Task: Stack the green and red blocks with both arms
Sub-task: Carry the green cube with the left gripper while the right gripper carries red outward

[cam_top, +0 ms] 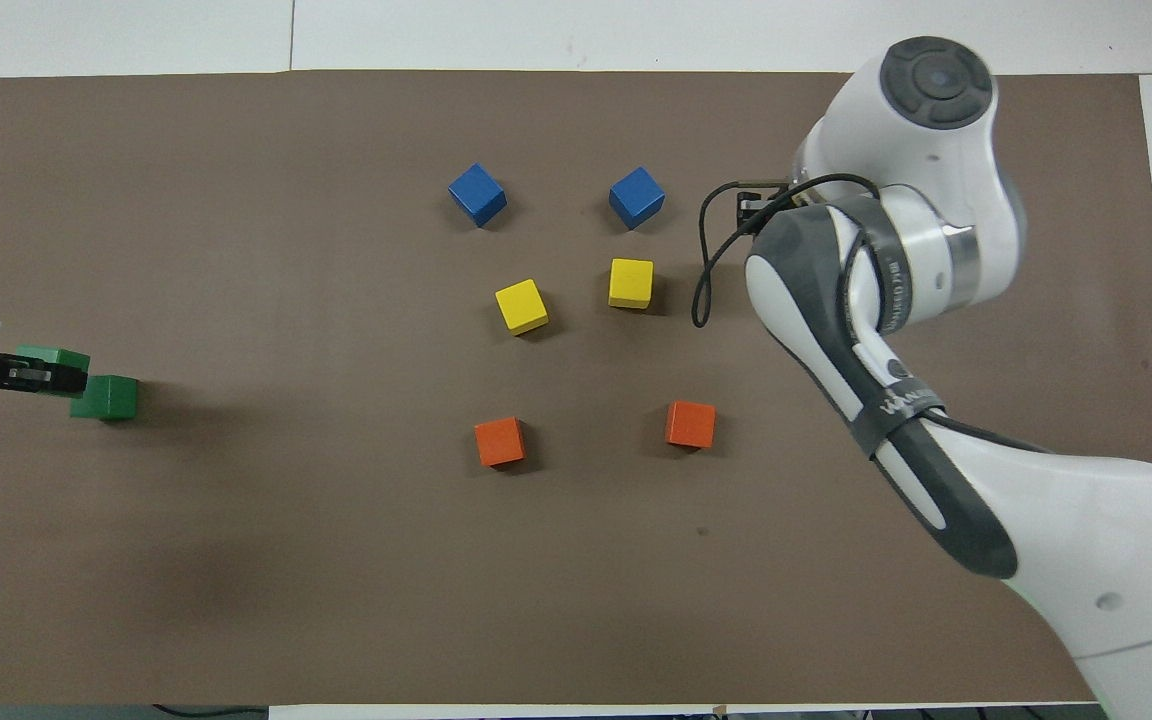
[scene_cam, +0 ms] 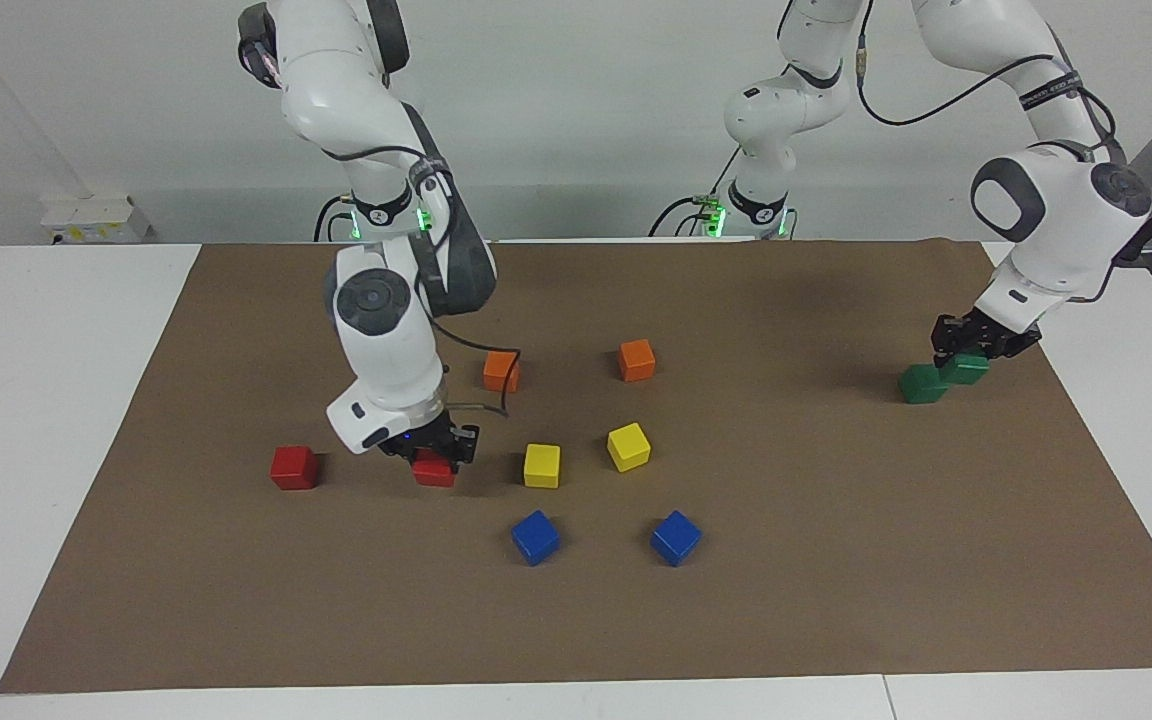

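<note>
A matt brown paper-like sheet (scene_cam: 786, 600) covers the smooth white tabletop (scene_cam: 36, 400). The small glossy red cubes (scene_cam: 294, 467), green cubes (scene_cam: 922, 385), yellow cubes (scene_cam: 628, 446), blue cubes (scene_cam: 675, 537) and orange cubes (scene_cam: 636, 360) look painted and smooth, catching light on their top faces. The arms' white shells (cam_top: 1086, 540) look like glossy moulded plastic with matt dark grey panels.

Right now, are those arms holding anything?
Both look so: left tool grips a glossy green cube by its sides; right tool a red one.
</note>
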`<move>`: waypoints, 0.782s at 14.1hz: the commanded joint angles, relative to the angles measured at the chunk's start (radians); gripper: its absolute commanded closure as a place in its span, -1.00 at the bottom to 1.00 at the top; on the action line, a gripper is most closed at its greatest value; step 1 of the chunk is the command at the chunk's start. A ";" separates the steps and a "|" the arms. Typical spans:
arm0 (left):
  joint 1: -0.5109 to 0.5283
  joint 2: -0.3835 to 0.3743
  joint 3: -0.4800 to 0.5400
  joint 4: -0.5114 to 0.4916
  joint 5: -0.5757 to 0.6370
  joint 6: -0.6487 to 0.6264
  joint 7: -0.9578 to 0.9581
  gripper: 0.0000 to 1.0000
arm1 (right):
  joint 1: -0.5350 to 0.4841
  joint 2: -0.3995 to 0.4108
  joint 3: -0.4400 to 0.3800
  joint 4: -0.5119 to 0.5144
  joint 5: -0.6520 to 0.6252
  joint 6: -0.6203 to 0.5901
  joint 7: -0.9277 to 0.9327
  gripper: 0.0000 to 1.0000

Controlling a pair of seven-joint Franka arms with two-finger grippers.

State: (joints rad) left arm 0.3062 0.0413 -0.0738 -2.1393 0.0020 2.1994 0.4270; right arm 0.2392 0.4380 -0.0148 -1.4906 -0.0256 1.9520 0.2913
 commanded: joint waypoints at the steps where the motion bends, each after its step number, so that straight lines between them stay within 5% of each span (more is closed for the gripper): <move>1: 0.021 -0.054 -0.011 -0.086 -0.013 0.074 0.019 1.00 | -0.124 -0.149 0.010 -0.150 -0.014 -0.015 -0.286 1.00; 6: 0.037 -0.046 -0.009 -0.152 -0.054 0.170 0.016 1.00 | -0.279 -0.168 0.013 -0.230 -0.013 0.118 -0.492 1.00; 11: 0.039 -0.046 -0.007 -0.157 -0.091 0.172 0.012 1.00 | -0.288 -0.157 0.013 -0.304 0.003 0.232 -0.472 1.00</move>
State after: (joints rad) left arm 0.3320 0.0284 -0.0732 -2.2628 -0.0677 2.3482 0.4269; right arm -0.0400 0.2968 -0.0136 -1.7617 -0.0287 2.1584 -0.1893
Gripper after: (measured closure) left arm 0.454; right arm 0.449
